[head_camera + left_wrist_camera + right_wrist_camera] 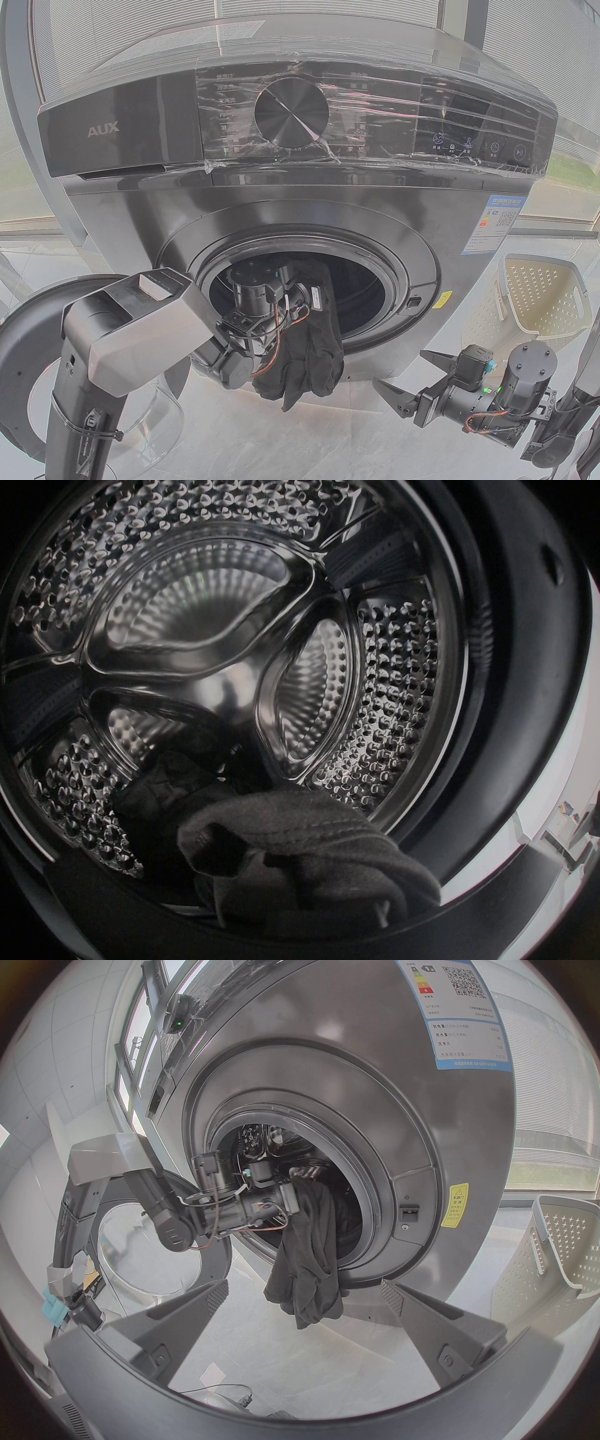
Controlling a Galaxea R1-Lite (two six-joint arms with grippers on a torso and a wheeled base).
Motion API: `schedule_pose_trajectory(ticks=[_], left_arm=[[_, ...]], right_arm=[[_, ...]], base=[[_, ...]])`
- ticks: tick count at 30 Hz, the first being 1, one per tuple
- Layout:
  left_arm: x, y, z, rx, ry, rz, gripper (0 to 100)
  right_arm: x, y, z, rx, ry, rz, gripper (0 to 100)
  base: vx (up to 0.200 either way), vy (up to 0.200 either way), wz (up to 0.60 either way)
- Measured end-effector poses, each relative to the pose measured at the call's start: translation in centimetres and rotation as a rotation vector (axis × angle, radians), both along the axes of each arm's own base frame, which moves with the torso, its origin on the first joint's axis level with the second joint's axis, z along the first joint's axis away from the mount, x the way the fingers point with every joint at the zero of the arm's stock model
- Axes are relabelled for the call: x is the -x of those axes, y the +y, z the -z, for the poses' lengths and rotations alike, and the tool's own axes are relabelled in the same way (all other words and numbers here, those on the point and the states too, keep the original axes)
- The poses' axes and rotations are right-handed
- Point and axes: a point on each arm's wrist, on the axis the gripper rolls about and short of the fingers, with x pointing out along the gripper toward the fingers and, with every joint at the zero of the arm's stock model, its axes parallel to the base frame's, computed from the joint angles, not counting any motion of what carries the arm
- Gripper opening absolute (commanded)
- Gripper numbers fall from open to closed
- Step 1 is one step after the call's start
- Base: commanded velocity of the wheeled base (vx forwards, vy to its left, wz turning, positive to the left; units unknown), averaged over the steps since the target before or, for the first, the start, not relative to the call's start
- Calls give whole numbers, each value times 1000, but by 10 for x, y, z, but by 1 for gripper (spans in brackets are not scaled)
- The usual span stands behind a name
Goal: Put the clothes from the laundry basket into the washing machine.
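Mid-loading: black garment (312, 350) hangs over the washing machine (375, 212) rim, just below the left gripper (256, 281); can't tell its grip; right gripper (406, 375) spread, empty, laundry basket (544, 300) beyond it; next, probably push the cloth deeper in.

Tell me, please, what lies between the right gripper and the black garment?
Bare floor separates the right gripper from the black garment, per the right wrist view.

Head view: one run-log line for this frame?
left arm in washing machine door opening | black garment draped over door rim, partly outside | right hand open, empty, low near laundry basket
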Motion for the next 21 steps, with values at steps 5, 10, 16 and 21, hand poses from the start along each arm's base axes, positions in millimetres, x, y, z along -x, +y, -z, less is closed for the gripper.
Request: schedule_pose_trajectory(ticks=[5,10,16,21], left_arm=[[-24,-10,1,6,-10,-31,0],[-48,-17,-6,32,-44,-106,0],[-75,-18,-15,69,-89,-205,0],[-88,-13,-9,71,-90,-251,100]], right_arm=[[0,0,0,0,0,0,100],[0,0,0,0,2,0,100],[0,0,0,0,2,2,100],[0,0,1,1,3,2,100]], base=[[0,0,0],[0,0,0],[0,0,0],[0,0,0]])
